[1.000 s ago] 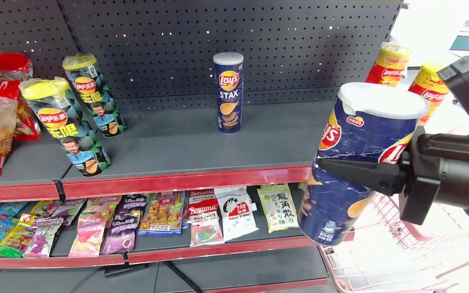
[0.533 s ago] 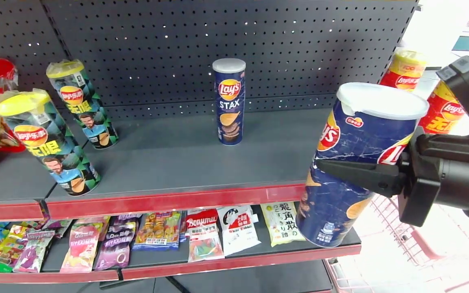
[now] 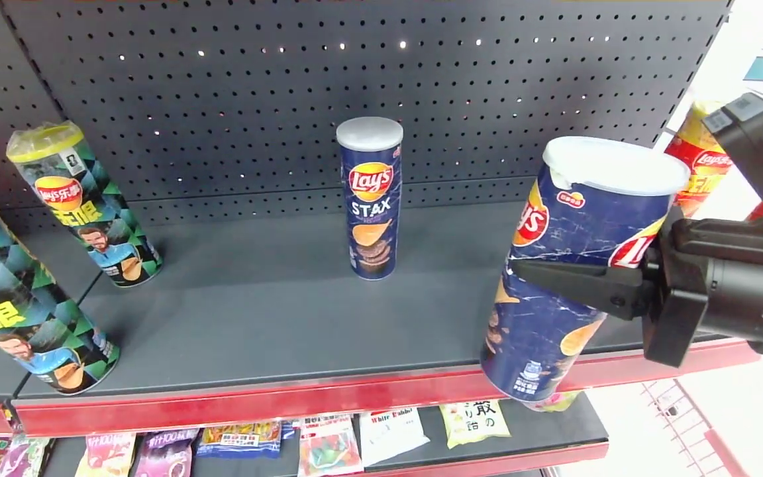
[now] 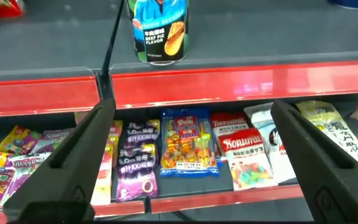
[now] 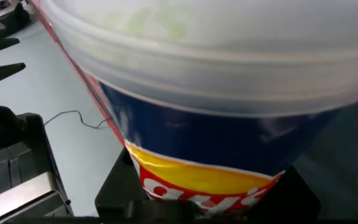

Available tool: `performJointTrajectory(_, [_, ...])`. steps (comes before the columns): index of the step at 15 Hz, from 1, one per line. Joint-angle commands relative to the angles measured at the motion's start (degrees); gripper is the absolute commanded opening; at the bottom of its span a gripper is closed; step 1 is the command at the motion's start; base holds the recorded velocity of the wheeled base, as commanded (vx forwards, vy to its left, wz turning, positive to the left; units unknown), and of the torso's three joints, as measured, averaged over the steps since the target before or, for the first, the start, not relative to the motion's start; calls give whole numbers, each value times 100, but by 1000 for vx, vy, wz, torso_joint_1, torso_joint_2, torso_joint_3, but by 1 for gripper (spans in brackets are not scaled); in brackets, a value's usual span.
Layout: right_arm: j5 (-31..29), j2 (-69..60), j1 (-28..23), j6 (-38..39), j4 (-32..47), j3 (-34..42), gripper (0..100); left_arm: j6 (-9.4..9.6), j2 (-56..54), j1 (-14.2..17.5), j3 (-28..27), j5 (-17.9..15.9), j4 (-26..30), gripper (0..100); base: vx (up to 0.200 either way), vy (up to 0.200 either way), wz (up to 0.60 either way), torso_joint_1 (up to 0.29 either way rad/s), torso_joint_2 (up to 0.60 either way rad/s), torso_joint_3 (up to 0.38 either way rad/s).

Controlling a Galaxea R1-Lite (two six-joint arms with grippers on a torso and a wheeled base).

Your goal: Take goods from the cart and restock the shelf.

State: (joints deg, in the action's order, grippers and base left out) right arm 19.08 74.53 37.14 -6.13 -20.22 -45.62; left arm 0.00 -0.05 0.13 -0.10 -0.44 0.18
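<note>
Left edge cuts front green can (image 3: 27, 324), red can (image 3: 705, 164) half hidden behind blue can (image 3: 580, 265)

Your head camera looks down at the shelf (image 3: 275, 311) from above the right gripper (image 3: 583, 278), whose wrist camera sits close against the blue can (image 5: 229, 143); beyond the left gripper (image 4: 191, 106), its wrist camera faces the red shelf edge (image 4: 229, 78), which the head view shares.

A tall blue chip can (image 3: 540, 344) with a pale plastic lid is seen at the right of the head frame. It is gripped around its middle by the right end effector (image 3: 570, 265) and tilted slightly, with its base before the red lip of the dark grey shelf (image 3: 255, 311). A matching can (image 3: 369, 199) is stood upright at the shelf's centre.
</note>
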Motion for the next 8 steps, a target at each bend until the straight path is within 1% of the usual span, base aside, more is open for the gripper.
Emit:
performJointTrajectory(1, [8, 9, -5, -2, -8, 0, 0, 0, 5, 4, 1, 0, -1, 100, 0, 0, 0, 0, 0, 0])
performJointTrajectory(2, [8, 9, -5, -2, -8, 0, 0, 0, 5, 4, 10, 0, -1, 100, 0, 0, 0, 0, 0, 0])
performJointTrajectory(4, [8, 9, -5, -2, -8, 0, 0, 0, 5, 4, 10, 0, -1, 100, 200, 0, 0, -2, 7, 5])
performJointTrajectory(8, [8, 0, -5, 7, -8, 9, 0, -9, 5, 4, 10, 0, -1, 100, 0, 0, 0, 0, 0, 0])
